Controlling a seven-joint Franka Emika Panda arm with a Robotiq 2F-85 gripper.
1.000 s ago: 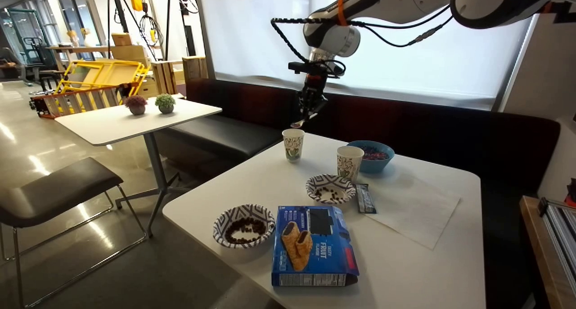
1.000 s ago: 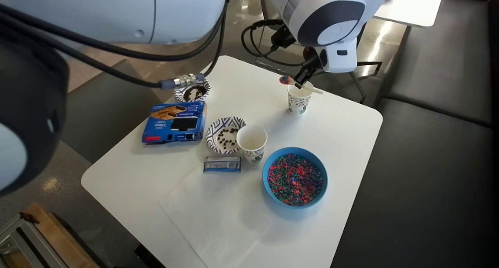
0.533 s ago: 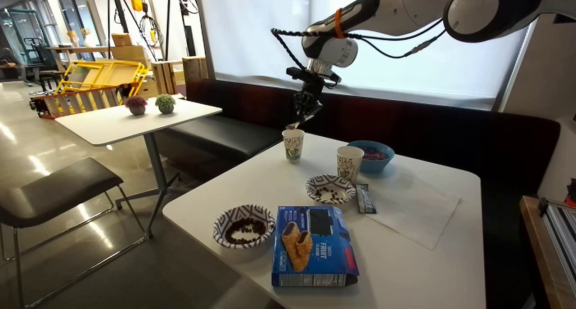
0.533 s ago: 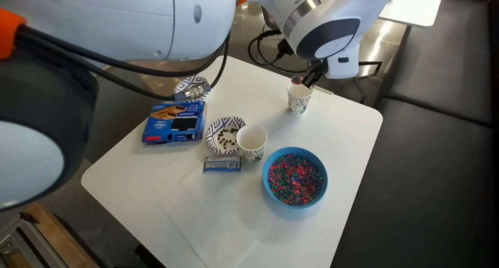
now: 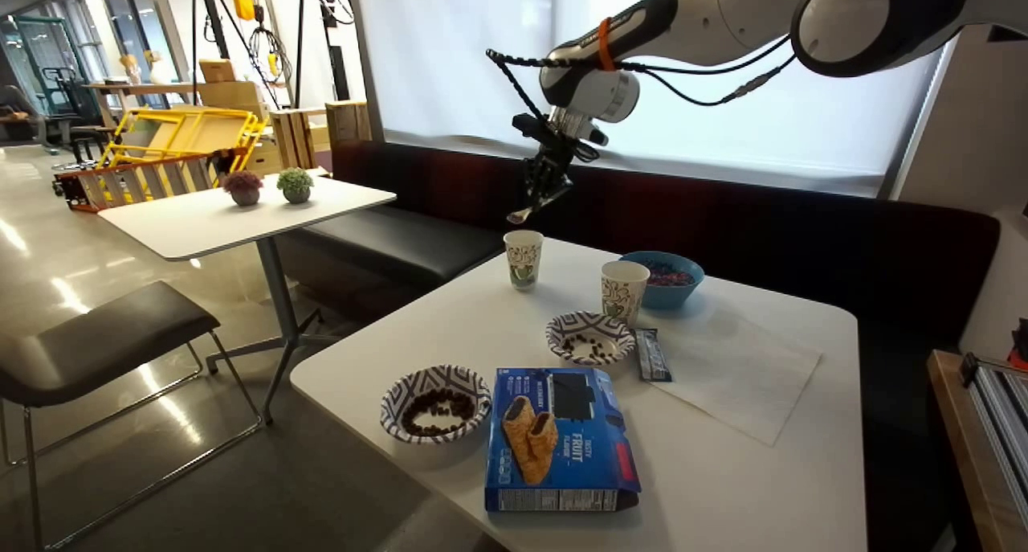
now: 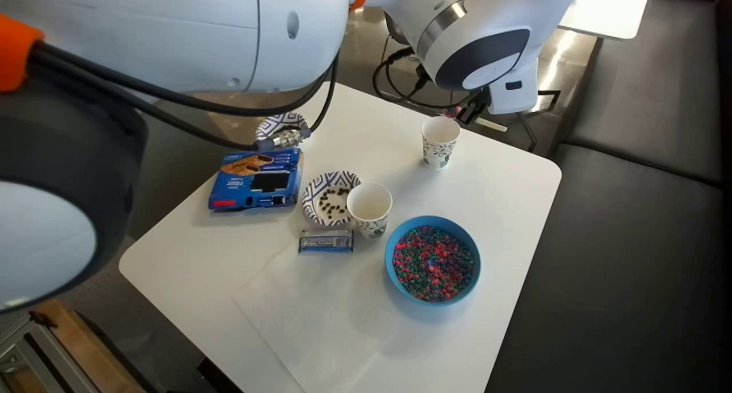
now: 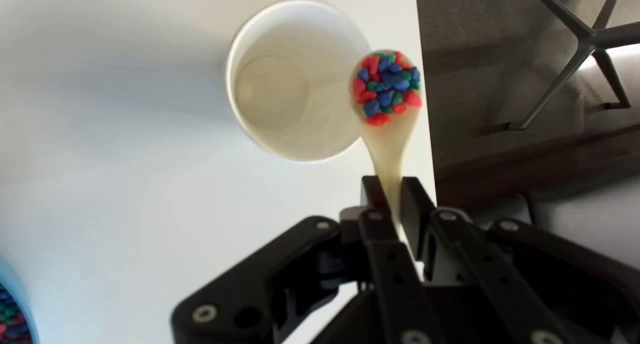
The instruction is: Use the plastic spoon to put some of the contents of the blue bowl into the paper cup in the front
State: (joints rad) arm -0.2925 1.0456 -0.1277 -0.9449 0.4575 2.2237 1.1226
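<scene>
My gripper (image 7: 391,191) is shut on the handle of the whitish plastic spoon (image 7: 392,143). The spoon's head is heaped with red, blue and green bits. In the wrist view the head overlaps the right rim of a paper cup (image 7: 325,108), which looks empty inside. In an exterior view the spoon (image 5: 520,215) and gripper (image 5: 544,184) are above this cup (image 5: 523,261); in an exterior view the cup (image 6: 438,150) stands in front of the spoon head. A second paper cup (image 6: 369,207) stands beside the blue bowl (image 6: 389,260), which holds many coloured bits.
Two patterned bowls (image 5: 590,339) (image 5: 435,403) with dark bits, a blue box (image 5: 562,439) and a wrapped bar (image 6: 326,241) are on the white table. A paper sheet (image 6: 320,318) lies near the blue bowl. The table's edge (image 7: 426,148) runs close to the right of the cup.
The gripper and loaded spoon moved mostly level, staying at about the same height. They shifted right in an exterior view, toward the table's far edge. The bits remain on the spoon.
</scene>
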